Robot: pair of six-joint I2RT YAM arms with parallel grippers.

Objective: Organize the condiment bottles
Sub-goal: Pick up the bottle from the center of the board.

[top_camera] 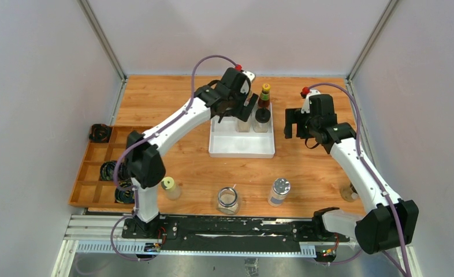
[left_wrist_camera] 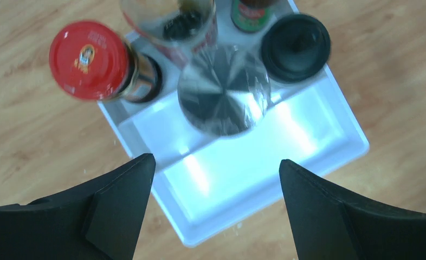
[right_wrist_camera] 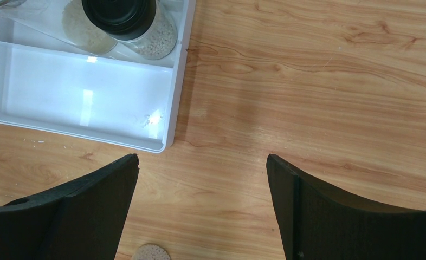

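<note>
Silver-capped jar [left_wrist_camera: 223,95] upright in white tray [left_wrist_camera: 238,181]

A wooden bench [top_camera: 172,98] with warm orange-brown, wavy grain fills the middle of the enclosure. Plain, pale grey-white panels close it in: a back wall [top_camera: 236,29], a left wall [top_camera: 34,86] and a right wall [top_camera: 427,69]. Slanting aluminium posts [top_camera: 103,40] mark the two rear corners where the panels meet. On the bench's left side lies a shallow wooden organiser [top_camera: 92,173] divided into square compartments, several of them holding black coiled cables [top_camera: 99,133]. Along the near edge run silvery slotted rails [top_camera: 92,231] carrying a long black plate [top_camera: 236,225]. Below that shows a strip of grey floor [top_camera: 213,266]. The light is even and soft, with only faint shadows on the wood.
</note>
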